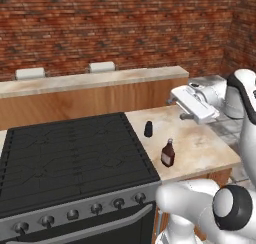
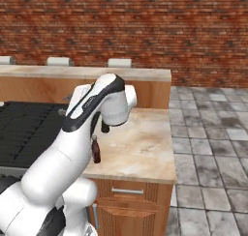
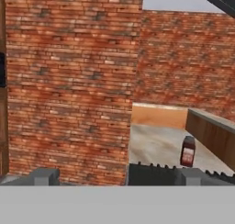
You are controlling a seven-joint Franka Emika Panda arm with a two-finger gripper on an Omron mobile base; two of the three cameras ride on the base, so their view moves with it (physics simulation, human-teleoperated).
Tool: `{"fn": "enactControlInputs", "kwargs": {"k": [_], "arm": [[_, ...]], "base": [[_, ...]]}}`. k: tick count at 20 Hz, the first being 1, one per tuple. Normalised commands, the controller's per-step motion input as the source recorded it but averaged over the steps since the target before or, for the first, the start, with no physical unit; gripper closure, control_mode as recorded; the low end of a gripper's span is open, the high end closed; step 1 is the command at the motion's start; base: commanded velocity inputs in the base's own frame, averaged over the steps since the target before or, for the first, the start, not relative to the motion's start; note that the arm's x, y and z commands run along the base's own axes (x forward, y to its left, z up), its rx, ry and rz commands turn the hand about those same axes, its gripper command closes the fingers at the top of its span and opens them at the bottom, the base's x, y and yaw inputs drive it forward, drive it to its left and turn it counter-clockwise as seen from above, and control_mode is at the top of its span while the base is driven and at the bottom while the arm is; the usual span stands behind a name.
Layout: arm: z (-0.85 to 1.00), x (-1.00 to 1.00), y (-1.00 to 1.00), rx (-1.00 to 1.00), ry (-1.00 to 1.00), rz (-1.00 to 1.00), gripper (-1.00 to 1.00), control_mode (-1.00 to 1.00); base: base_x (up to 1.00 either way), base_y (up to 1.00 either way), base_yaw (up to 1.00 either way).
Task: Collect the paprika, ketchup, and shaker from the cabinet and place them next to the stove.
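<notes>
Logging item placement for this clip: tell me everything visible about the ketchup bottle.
The ketchup is a small dark reddish-brown bottle with a narrow neck, dark cap and pale label. It stands upright on the beige marbled counter right of the stove, near the counter's front edge. Nothing grips it; the black shaker stands apart behind it.

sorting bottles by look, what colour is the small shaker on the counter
Plain black, no label: the shaker shows best in the left base view.
</notes>
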Motion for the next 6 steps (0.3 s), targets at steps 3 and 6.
{"fn": "enactControlInputs", "kwargs": {"k": [3, 6], "arm": [[0.62, -0.38, 0.35, -0.05, 0.0, 0.0, -1.0, -1.0], [0.51, -0.29, 0.31, -0.07, 0.0, 0.0, -1.0, -1.0]], "base": [[0.0, 0.0, 0.0], [0.0, 0.0, 0.0]]}}
